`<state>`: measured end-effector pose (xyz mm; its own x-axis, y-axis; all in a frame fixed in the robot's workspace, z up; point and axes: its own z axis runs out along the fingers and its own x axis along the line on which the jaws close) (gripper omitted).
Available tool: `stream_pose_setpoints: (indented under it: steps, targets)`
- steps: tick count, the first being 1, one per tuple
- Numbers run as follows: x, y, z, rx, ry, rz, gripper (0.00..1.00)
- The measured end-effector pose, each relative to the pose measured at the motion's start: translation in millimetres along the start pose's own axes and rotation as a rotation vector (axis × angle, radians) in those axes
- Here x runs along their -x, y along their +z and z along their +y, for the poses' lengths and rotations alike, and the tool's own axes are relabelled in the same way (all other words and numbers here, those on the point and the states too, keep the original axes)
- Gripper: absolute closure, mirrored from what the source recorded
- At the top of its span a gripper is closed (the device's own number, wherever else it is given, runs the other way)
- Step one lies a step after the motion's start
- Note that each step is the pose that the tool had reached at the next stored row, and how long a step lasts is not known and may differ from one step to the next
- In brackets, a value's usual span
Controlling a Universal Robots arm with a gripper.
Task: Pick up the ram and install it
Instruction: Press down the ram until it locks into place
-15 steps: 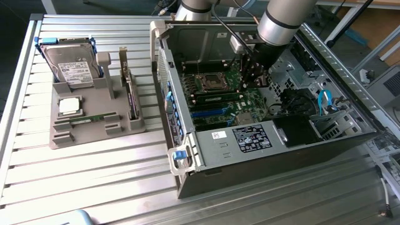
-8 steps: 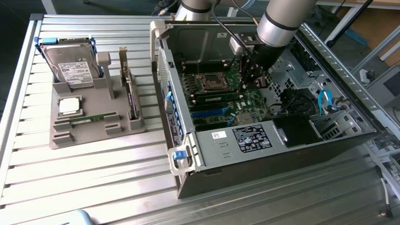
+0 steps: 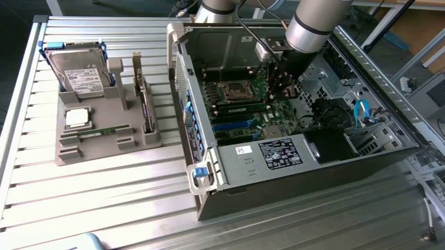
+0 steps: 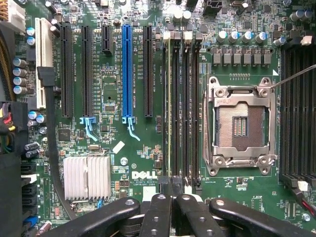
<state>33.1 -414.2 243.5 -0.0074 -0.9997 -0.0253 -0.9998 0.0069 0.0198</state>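
1. Step in hand, as I judge it: seating. The gripper (image 4: 173, 190) is pinched closed and holds nothing. Its tips meet over one end of the ram (image 4: 170, 108).
2. The ram stands edge-up in a motherboard (image 4: 113, 84) slot, just beside the empty processor socket (image 4: 240, 126). Cannot tell whether the tips touch it.
3. Next move calls for straight pressure along the slot line with no twist. Whether the end latches have caught is not readable.
4. Looks: a thin, long green strip with a pale top edge.
5. A spare stick (image 3: 101, 132) stands on edge near the front edge of the grey tray (image 3: 97, 152), well apart.
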Motion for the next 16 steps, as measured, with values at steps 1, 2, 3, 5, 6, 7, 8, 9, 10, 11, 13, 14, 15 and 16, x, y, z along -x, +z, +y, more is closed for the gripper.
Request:
stream_pose_setpoints:
  steps: [1,2,3,5,6,7,8,9,10,11,13,14,15,16]
  targets:
    - [0.0,0.0,-0.3,-0.0001,0.000,0.0000,0.89]
    - [0.0,0.0,-0.5,0.0000,0.000,0.0000,0.89]
    - [0.0,0.0,-0.6,-0.0001,0.000,0.0000,0.89]
    - [0.0,0.0,-0.6,0.0000,0.000,0.0000,0.89]
    - [0.0,0.0,-0.7,0.0000,0.000,0.0000,0.89]
    - [0.0,0.3,-0.7,0.0000,0.000,0.0000,0.89]
    - [0.0,1.3,-0.7,-0.0001,0.000,-0.0002,0.89]
    - [0.0,2.0,-0.7,0.0000,0.000,0.0000,0.89]
    - [0.0,2.8,-0.7,0.0000,0.000,0.0000,0.89]
    - [-0.1,3.6,-0.7,0.0000,0.000,0.0001,0.89]
    - [-0.1,4.4,-0.7,0.0000,0.000,0.0001,0.89]
    - [-0.1,4.4,-0.7,0.0000,0.000,0.0001,0.89]
    - [-0.1,4.4,-0.7,0.0000,0.000,0.0002,0.89]
    - [-0.1,4.4,-0.9,0.0000,0.000,0.0001,0.89]
